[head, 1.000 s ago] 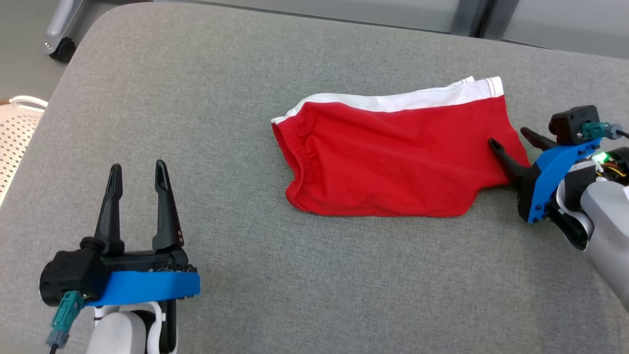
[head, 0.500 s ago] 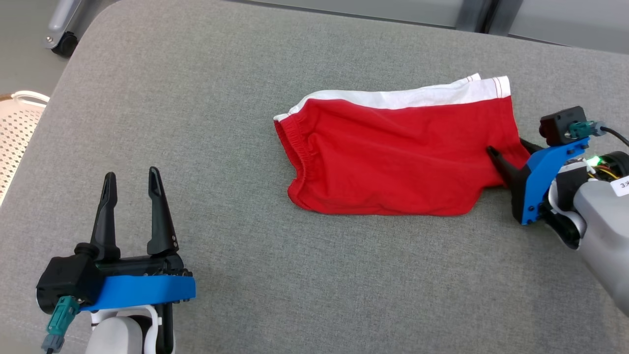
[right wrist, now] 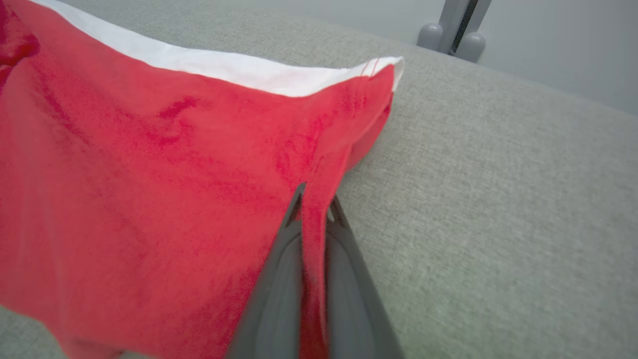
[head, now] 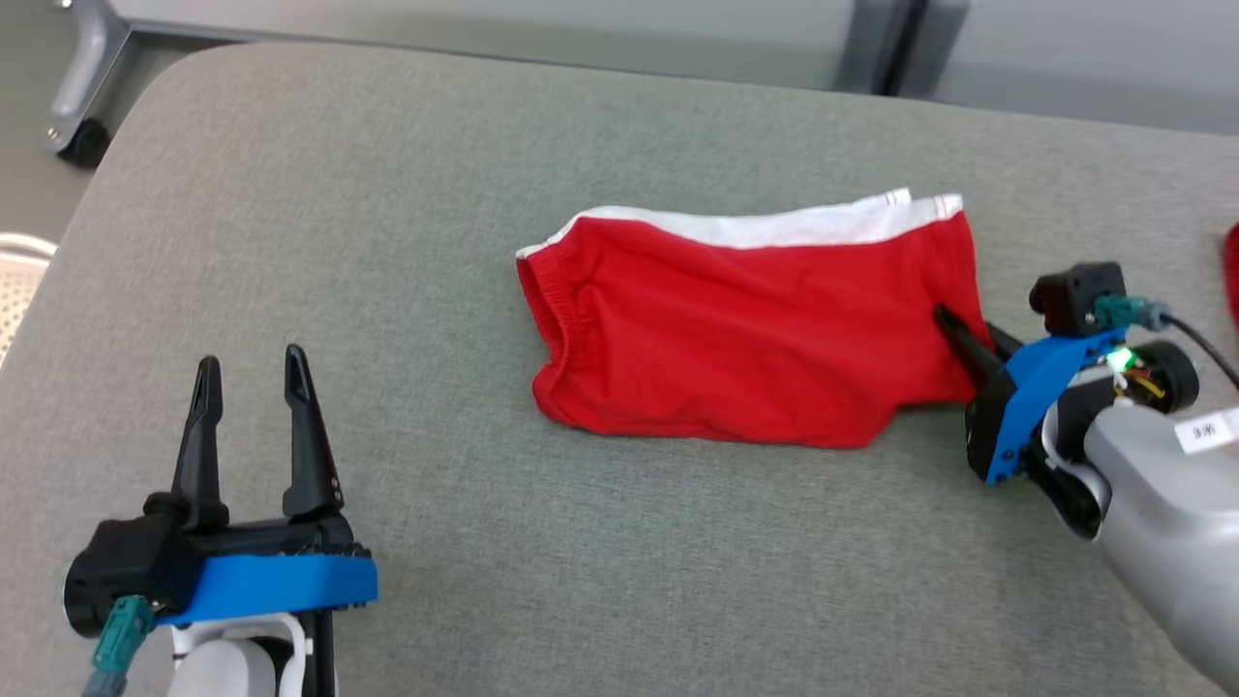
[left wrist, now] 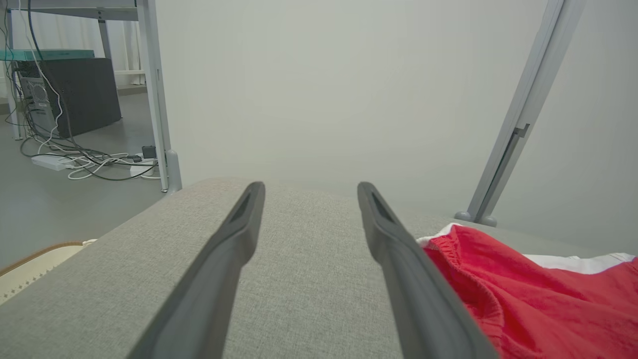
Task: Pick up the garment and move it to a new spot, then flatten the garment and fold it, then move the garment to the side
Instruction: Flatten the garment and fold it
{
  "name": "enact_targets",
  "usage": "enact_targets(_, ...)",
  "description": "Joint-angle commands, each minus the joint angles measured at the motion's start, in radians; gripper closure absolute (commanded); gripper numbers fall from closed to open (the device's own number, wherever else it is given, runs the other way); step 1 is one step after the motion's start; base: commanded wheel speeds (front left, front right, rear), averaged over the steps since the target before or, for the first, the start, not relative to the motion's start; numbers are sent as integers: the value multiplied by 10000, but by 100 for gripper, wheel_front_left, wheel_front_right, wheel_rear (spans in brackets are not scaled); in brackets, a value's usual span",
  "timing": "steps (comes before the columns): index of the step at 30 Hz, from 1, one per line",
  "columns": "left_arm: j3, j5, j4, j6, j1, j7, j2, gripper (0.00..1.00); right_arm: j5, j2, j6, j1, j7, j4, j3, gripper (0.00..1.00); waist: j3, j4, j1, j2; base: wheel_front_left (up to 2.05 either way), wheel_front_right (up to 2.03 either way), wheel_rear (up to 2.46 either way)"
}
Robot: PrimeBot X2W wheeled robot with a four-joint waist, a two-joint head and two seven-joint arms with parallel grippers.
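Observation:
The garment [head: 745,339], red shorts with a white band along the far edge, lies spread on the grey padded table [head: 387,194]. My right gripper [head: 953,324] is shut on the garment's right edge; in the right wrist view a fold of the red garment [right wrist: 149,174] runs pinched between the two dark fingers [right wrist: 279,279] of the right gripper [right wrist: 315,199]. My left gripper [head: 249,373] stands open at the lower left, well clear of the cloth. In the left wrist view the left gripper [left wrist: 309,187] has bare table between its fingers and the garment [left wrist: 538,294] lies to its right.
A white perforated basket [head: 15,281] sits off the table's left edge. Grey frame posts [head: 876,44] stand behind the far edge, and a caster [head: 82,140] at the far left. Something red [head: 1231,271] shows at the right border.
My right gripper has closed on the garment's right edge, where its fingers stood open a second ago. The head camera has shifted, so the whole picture sits differently. The left gripper stays open.

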Motion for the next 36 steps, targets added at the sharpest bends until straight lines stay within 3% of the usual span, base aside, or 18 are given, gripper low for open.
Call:
enact_targets(1,34,107,54,-51,187,-20,-12,0,181,-55,5,431,-259,-183,-115,100,-354,-363,-1,0,0,0,0)
enact_targets(13,329,413,129,-177,826,-20,-8,0,845,-709,5,2729,-769,-861,-1366,100,-1199,-1217,-1,0,0,0,0)
enact_targets(20,433,470,70,-223,1102,-20,-9,0,433,-1218,5,3581,-765,-1075,-2639,100,-1306,-1430,-1,0,0,0,0)
enact_targets(36,328,443,281,-287,1253,-20,-8,0,-1016,-183,6,3127,-759,-2127,-3889,100,-1729,-1347,-1,0,0,0,0)
